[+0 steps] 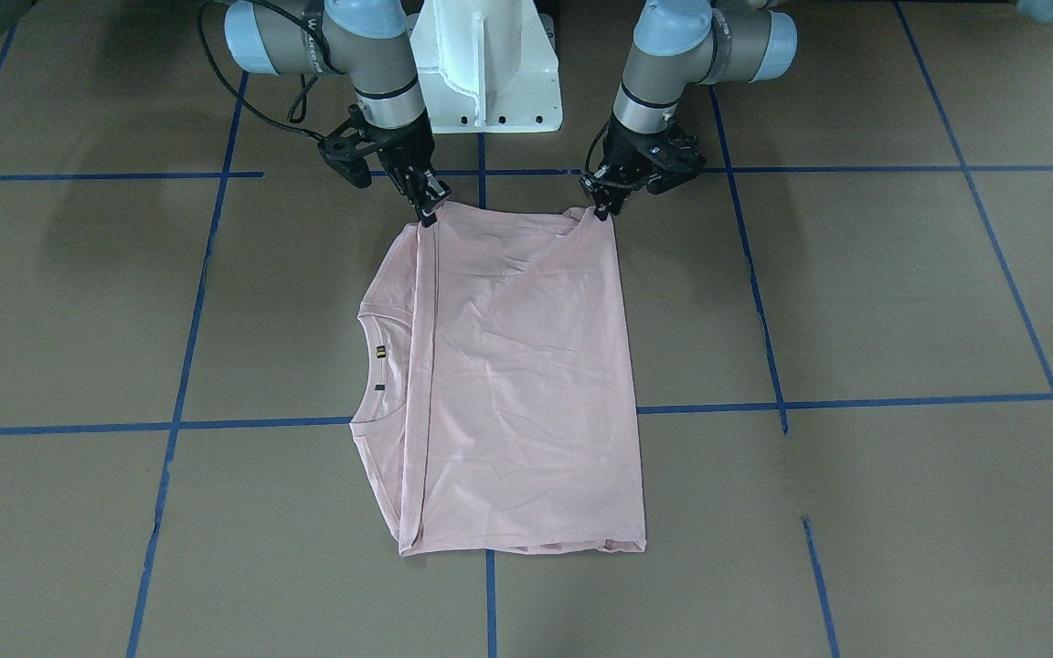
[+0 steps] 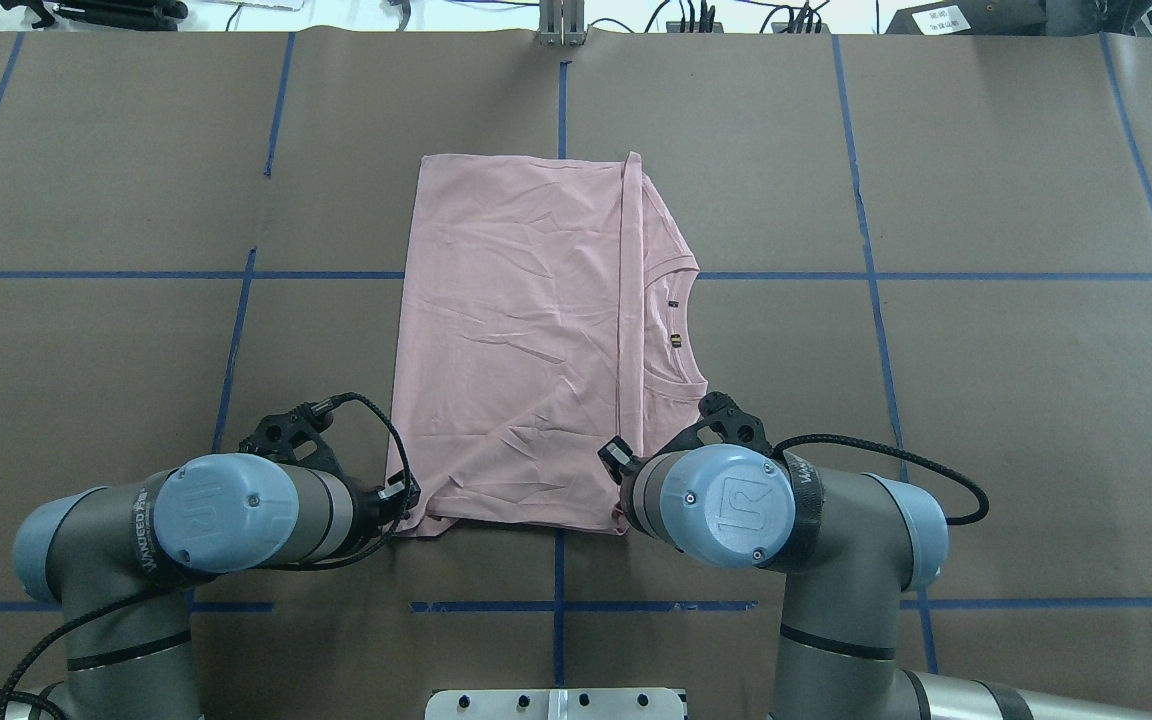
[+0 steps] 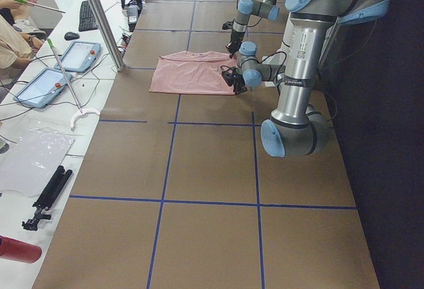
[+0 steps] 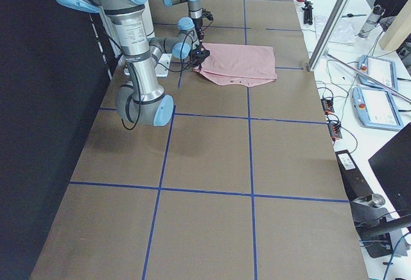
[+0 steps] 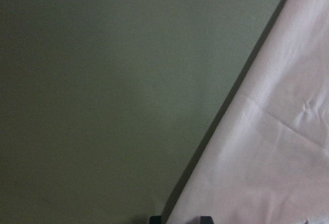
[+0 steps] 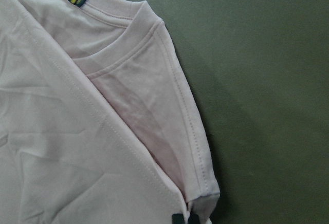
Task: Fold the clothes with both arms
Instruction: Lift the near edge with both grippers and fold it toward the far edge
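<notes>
The pale pink T-shirt (image 1: 526, 366) lies folded lengthwise on the brown table, with its collar and small neck label (image 1: 380, 351) showing on the robot's right side. It also shows in the overhead view (image 2: 516, 330). The dog print is hidden. My left gripper (image 1: 601, 210) is closing on the shirt's near corner on the left side, and the left wrist view shows the cloth edge (image 5: 277, 157). My right gripper (image 1: 426, 215) is shut on the near corner by the shoulder, and the right wrist view shows that corner (image 6: 200, 198). Both corners sit low at the table.
The white pedestal base (image 1: 487, 64) stands just behind the shirt's near edge. Blue tape lines (image 1: 856, 402) cross the table. An operators' bench with control tablets (image 3: 79, 54) and a metal pole (image 3: 99, 17) runs along the far side.
</notes>
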### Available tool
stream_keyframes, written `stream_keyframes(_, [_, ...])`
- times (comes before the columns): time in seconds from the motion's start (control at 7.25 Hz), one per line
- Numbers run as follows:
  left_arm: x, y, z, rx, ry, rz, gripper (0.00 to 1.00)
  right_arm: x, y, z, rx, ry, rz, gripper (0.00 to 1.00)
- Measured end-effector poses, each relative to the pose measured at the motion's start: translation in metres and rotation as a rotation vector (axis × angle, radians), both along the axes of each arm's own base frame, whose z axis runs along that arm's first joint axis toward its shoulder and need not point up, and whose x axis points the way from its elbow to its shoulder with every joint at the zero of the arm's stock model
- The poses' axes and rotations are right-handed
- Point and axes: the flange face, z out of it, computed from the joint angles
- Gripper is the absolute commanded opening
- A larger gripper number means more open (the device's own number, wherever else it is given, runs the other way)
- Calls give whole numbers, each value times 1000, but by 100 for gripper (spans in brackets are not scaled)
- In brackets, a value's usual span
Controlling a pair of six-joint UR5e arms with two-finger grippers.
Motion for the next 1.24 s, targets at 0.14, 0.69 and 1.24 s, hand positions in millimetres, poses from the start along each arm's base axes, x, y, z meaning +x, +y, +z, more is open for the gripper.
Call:
stream_keyframes(0.14, [1,1,0,0,1,2,0,0,0,1,-1,2,-2,0])
stream_keyframes(0.69, [-23,9,-24,4,56,-1,0,8,1,1,0,-6,-4,0])
stream_keyframes(1.24, [-64,36,-62,-92,145,-54,0,81,32,-21,18,-107,-34,0])
